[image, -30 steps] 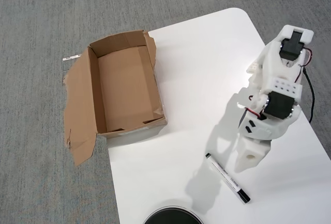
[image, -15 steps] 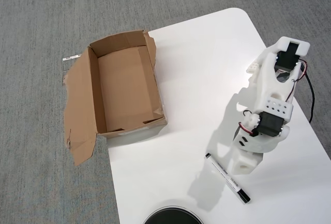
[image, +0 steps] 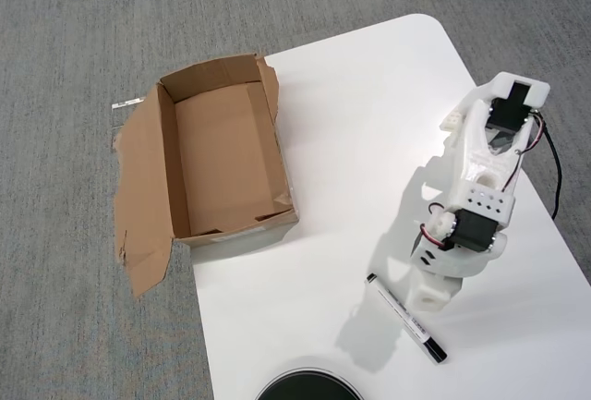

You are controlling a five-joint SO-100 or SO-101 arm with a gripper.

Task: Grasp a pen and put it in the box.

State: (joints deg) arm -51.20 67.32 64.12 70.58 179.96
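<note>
We judge the approach step underway: gripper (image: 430, 295) hangs above the pen (image: 406, 318), its opening indiscernible, nothing visibly held. Pen lies on the table (image: 323, 261), box (image: 224, 155) at ten o'clock. Next: descend, close.

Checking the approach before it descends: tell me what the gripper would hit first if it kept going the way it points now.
Probably the pen. The gripper points down toward the white table, with the pen's middle right beside its tip. Height is hard to judge from overhead, and it might touch bare table just beside the pen instead.
</note>
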